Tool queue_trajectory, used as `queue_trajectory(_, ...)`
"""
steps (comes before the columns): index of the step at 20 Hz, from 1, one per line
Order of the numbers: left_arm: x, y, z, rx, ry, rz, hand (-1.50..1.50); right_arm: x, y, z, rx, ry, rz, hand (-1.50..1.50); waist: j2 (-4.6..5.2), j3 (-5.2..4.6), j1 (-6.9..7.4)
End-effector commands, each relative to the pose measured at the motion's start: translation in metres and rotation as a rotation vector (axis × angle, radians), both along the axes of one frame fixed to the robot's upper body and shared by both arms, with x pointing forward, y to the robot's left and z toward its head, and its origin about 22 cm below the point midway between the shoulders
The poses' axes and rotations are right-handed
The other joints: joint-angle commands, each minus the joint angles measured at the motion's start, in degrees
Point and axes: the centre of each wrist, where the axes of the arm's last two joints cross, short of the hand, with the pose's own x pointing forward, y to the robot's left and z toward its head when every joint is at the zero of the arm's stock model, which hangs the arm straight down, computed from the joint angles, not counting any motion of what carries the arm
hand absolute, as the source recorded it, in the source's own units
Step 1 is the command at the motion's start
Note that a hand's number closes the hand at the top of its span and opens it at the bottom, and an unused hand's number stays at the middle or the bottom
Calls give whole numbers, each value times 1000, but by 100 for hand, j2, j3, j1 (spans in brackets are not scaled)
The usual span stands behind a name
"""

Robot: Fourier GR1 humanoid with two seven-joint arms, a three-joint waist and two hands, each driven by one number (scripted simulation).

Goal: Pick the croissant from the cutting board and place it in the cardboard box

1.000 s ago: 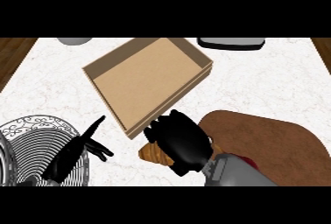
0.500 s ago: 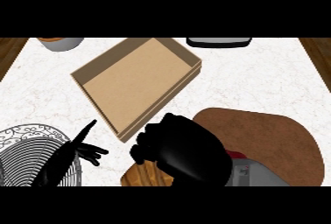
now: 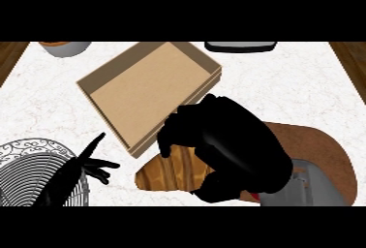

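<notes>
At far left, the left hand (image 3: 84, 167) rests with straight, spread fingers over a white wire basket (image 3: 28, 157) on the marble counter (image 3: 43, 106). Centre frame, the croissant (image 3: 175, 170) shows beneath the right hand (image 3: 229, 145), whose fingers curl down over it in a grasp; its long axis runs roughly left to right, poking out leftward of the palm. The open cardboard box (image 3: 146, 92) lies just up and left of the pastry, its near corner almost touching. The wooden cutting board (image 3: 325, 155) sits behind, to the right. The right hand is plainly the nearer.
</notes>
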Motion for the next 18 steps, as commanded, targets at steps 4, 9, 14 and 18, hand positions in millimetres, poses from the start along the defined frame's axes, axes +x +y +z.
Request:
queue_trajectory(4,52,-48,51,-157,-303,-87,0,25,0,31,44,23,-81,150,8,-4,-75)
queue_trajectory(9,52,-51,50,-172,-298,-102,0,43,24,40,31,59,-87,150,28,-7,52)
queue_trajectory(14,54,-53,57,-167,-309,-110,0,64,32,52,89,85,-136,150,39,0,91)
queue_trajectory(18,55,-56,58,-164,-308,-130,0,75,52,55,48,74,-161,150,50,-3,137)
